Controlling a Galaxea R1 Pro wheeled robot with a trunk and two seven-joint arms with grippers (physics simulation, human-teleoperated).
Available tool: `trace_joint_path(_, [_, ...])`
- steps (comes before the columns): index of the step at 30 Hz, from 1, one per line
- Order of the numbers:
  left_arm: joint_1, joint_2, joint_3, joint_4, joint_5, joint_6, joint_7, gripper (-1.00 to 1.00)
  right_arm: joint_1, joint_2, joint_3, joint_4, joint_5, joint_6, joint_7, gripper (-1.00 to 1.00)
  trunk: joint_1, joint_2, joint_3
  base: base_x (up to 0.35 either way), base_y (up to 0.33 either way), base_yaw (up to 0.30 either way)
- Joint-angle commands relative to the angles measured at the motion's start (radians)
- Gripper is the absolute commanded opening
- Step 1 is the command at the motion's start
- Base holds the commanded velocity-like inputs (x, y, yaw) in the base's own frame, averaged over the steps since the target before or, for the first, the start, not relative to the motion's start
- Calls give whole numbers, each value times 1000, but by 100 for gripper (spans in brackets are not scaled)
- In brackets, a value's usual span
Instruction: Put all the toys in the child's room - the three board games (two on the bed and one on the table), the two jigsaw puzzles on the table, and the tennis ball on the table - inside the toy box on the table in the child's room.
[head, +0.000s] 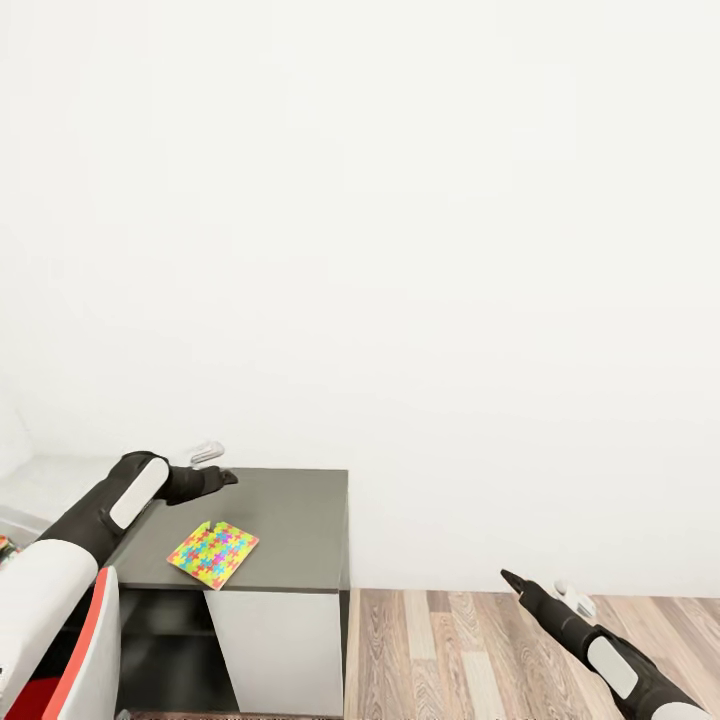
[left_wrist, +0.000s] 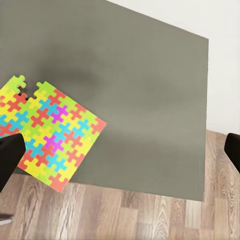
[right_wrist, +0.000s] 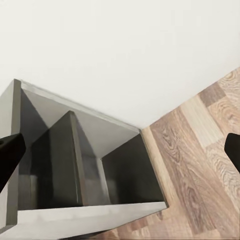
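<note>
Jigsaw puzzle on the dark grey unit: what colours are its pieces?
Yellow, green, blue, orange-red and some magenta on the jigsaw puzzle, clearest in the left wrist view.

Both arms are black with light grey oval panels: the left arm (head: 130, 495), the right arm (head: 610, 655). Each tapers to dark fingers (left_wrist: 10, 157). The chair (head: 75, 650) looks white with red edging (partly cropped).

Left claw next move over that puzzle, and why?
Probably lower the left claw toward the puzzle's near edge. The left wrist view shows its fingers spread wide and empty above the grey side unit, the puzzle lying flat, slightly overhanging the edge.
</note>
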Motion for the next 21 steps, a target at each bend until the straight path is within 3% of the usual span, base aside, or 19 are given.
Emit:
trace_joint_path(1, [0, -4, -5, -1, 10, 1, 11, 100, 0, 0, -7, -2, -8, 26, 3, 100, 0, -1, -2, 0, 0, 0])
trace_joint_path(3, [0, -35, -9, 0, 9, 0, 28, 100, 0, 0, -8, -7, -7, 61, 1, 100, 0, -1, -3, 0, 0, 0])
trace_joint_path(7, [-1, -60, -9, 0, 8, -1, 99, 100, -1, 1, -8, -35, -6, 125, -39, 100, 0, -1, -5, 0, 0, 0])
trace_joint_path(9, [-1, -67, -5, 0, 8, -3, 179, 100, -5, 2, -7, -83, -4, 181, -146, 100, 0, -1, -6, 0, 0, 0])
trace_joint_path(11, [-1, -70, -4, 0, 8, -3, 219, 100, -6, 6, -6, -125, -4, 221, -252, 100, 0, -1, -6, 0, 0, 0])
trace_joint_path(15, [-1, -72, -3, 0, 8, -5, 252, 100, 0, 19, -3, -237, -4, 264, -469, 100, 0, -1, -7, 0, 0, 0])
trace_joint_path(21, [-1, -68, -2, 0, 8, -22, 266, 100, 4, 24, -3, -306, -7, 276, -539, 100, 0, -1, -7, 0, 0, 0])
